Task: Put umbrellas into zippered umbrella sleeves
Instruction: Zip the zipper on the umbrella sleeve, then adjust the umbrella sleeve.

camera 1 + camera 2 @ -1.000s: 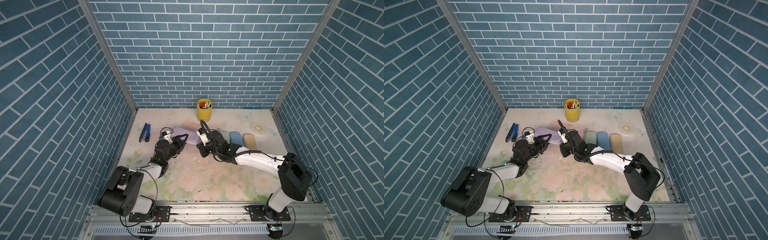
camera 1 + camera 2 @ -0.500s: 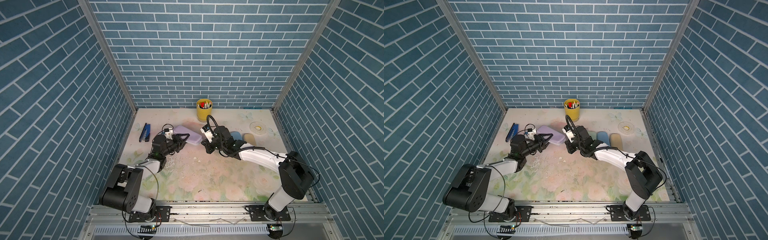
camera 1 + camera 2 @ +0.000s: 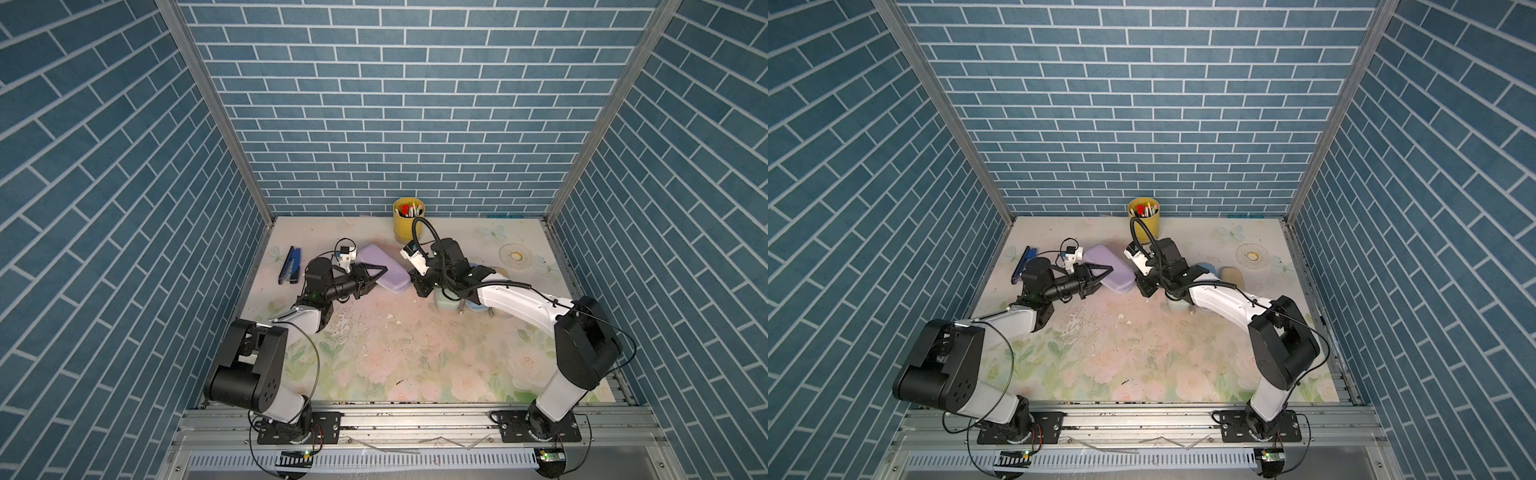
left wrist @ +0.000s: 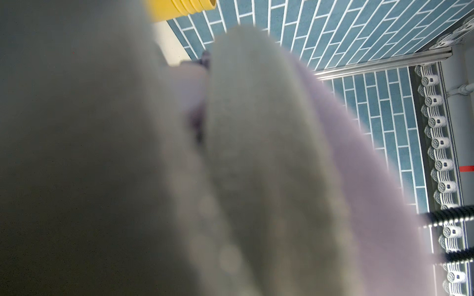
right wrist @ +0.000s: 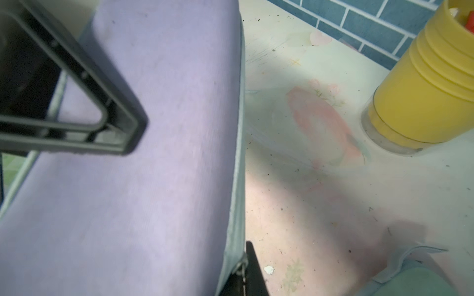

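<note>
In both top views the lilac oblong hard-shell zip sleeve (image 3: 395, 276) is held up over the middle of the bench, left gripper (image 3: 383, 271) clamping it. Left wrist: blurred sleeve. Right wrist: right gripper (image 5: 252, 273) at the zip seam, spread unclear; best pulled straight along it.

The left gripper (image 3: 1103, 277) clasps the near left end of the lilac case (image 3: 1119, 276), mid-table. The right gripper (image 3: 1144, 288) sits at its right end. A yellow cup (image 3: 1144, 226) stands beyond; a stapler (image 3: 1022, 271) lies to the left.
</note>
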### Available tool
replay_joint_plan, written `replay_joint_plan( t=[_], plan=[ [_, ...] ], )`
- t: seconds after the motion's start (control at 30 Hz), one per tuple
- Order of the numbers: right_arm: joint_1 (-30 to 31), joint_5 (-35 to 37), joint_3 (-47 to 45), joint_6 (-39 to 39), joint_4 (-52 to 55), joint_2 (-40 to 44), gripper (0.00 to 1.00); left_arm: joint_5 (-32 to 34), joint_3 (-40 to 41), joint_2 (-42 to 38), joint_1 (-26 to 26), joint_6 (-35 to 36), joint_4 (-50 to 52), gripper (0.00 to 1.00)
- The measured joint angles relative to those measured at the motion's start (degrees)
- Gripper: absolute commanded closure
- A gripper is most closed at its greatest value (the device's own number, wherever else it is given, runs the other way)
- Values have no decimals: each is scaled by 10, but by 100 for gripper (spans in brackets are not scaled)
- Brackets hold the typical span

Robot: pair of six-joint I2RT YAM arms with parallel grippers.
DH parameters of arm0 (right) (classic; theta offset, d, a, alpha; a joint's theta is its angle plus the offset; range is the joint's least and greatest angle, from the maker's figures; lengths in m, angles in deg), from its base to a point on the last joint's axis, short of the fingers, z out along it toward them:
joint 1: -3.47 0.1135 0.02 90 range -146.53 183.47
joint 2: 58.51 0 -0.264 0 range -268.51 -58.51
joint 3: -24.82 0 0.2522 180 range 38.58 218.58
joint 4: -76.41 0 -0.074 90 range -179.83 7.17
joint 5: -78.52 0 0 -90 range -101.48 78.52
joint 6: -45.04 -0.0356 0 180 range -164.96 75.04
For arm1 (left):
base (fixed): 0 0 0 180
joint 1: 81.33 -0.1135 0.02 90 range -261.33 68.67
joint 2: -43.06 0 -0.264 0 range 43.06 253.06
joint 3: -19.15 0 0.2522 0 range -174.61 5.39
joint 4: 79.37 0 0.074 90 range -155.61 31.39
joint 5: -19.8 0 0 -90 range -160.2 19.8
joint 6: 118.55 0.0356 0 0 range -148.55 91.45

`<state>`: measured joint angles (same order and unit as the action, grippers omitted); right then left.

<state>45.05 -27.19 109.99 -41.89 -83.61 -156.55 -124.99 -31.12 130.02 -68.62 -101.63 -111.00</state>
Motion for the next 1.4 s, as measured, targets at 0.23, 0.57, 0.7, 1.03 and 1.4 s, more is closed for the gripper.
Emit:
replay_joint_plan(
  t=[0.23, 0.57, 0.7, 1.03, 1.4],
  plan=[
    [-63, -61, 8, -73, 77, 24, 42, -64, 2, 2, -3, 10, 1, 97],
    [-91, -316, 130, -275, 48, -64, 34, -69, 0, -7, 34, 75, 61, 95],
    [-85, -382, 162, -317, 35, -119, 34, -71, -1, -24, 49, 104, 88, 94],
    [-68, -486, 182, -341, 45, -152, 53, -90, -14, -37, 56, 123, 104, 88],
    [-79, -429, 126, -529, -133, -129, 87, 28, 36, -157, 34, 127, 120, 21]
  ],
)
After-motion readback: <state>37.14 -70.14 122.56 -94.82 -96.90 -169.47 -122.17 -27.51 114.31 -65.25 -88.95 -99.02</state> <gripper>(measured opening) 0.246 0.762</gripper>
